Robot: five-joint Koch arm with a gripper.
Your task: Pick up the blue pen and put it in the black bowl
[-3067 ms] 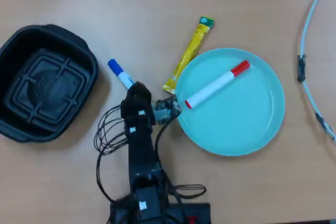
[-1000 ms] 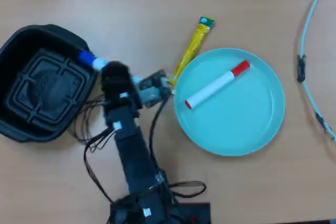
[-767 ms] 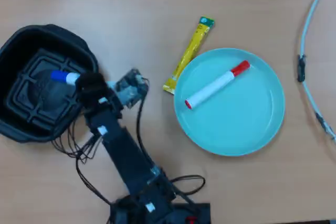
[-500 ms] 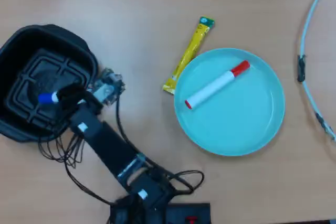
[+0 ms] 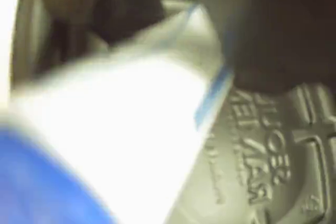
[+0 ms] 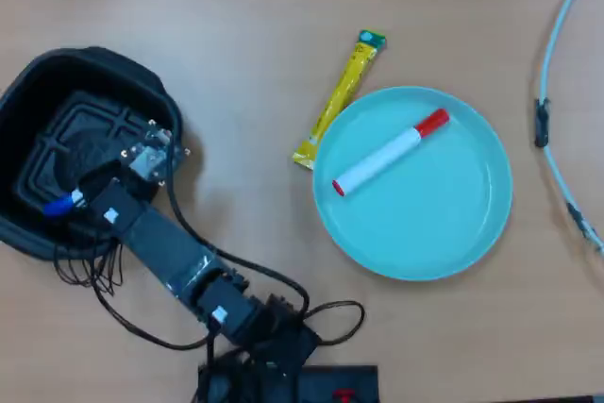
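Arm reaching over the bowl (image 6: 28, 101) with the pen (image 6: 58, 205) at its tip.

In the overhead view the bowl sits at the left of the tabletop (image 6: 236, 25); the pen's blue cap pokes out from under the arm's head, over the bowl's lower left part, and the fingers (image 6: 80, 197) are hidden under the arm, but they grip it. The blurred wrist view shows the white barrel with blue print filling the frame above the bowl's ribbed, lettered bottom. Right of the bowl lies a yellow sachet (image 6: 340, 97), its lower end just beside a teal plate (image 6: 453, 233), which holds a red-capped marker (image 6: 389, 152). A pale cable (image 6: 552, 73) curves at the far right.
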